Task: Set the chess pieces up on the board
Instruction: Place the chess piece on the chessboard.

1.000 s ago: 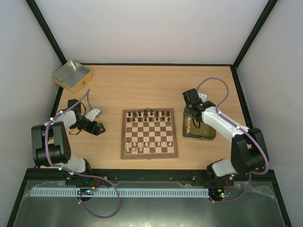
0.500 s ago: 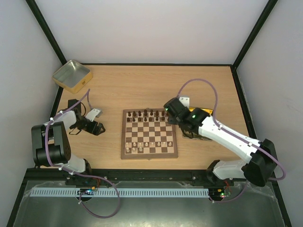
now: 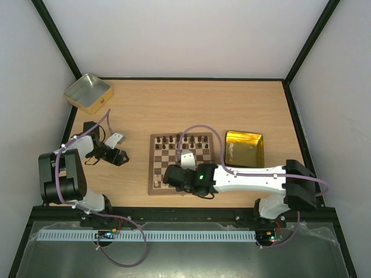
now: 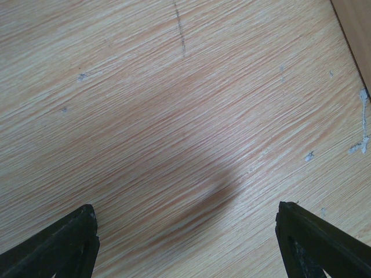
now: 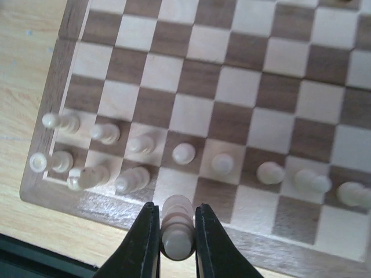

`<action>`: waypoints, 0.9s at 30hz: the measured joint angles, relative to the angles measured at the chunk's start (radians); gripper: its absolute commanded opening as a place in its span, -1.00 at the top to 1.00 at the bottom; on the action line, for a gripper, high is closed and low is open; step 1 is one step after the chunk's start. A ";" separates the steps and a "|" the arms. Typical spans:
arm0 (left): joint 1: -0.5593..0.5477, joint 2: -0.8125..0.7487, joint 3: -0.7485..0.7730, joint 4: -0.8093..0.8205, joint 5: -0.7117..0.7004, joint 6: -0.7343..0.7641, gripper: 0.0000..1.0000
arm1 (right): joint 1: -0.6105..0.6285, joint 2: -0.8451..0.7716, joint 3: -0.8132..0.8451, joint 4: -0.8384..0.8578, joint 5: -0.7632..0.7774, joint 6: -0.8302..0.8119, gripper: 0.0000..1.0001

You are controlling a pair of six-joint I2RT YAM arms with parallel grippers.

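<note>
R gripper (image 5: 177, 230): pinching one cream-white wooden chessman (image 5: 177, 220), jaws pressed to its sides. Piece hangs over the 6 o'clock edge of the square, brown-checked wooden chessboard (image 5: 272, 87). It's above the near rank, approx 4th sq from the 9 o'clock corner; that sq looks vacant. Other cream chess pieces (image 5: 184, 153) fill the row beyond, and three more stand in the near rank toward 9 o'clock.

L gripper (image 4: 185, 211): fingers spread, nothing btwn them, over pale wood-grain table (image 4: 174, 87), well apart from the board at its 9 o'clock.

Step, as I read it: set piece down. To do it well:
- centre over the sq
- descend straight
- base flat before release
- open only slightly, since the 9 o'clock neighbour is near
- lift straight off

Axis: long axis runs along the fingers, seen nearly end-on, so approx upright. Which end is down, can't tell.
</note>
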 measured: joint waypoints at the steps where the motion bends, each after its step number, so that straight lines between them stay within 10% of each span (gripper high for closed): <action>1: 0.000 0.000 0.000 0.000 -0.002 0.000 -0.67 | 0.015 0.018 0.000 0.007 -0.008 0.009 0.82; 27: 0.000 -0.002 -0.002 0.001 -0.003 0.000 -0.67 | 0.041 0.127 -0.001 0.080 -0.027 0.058 0.79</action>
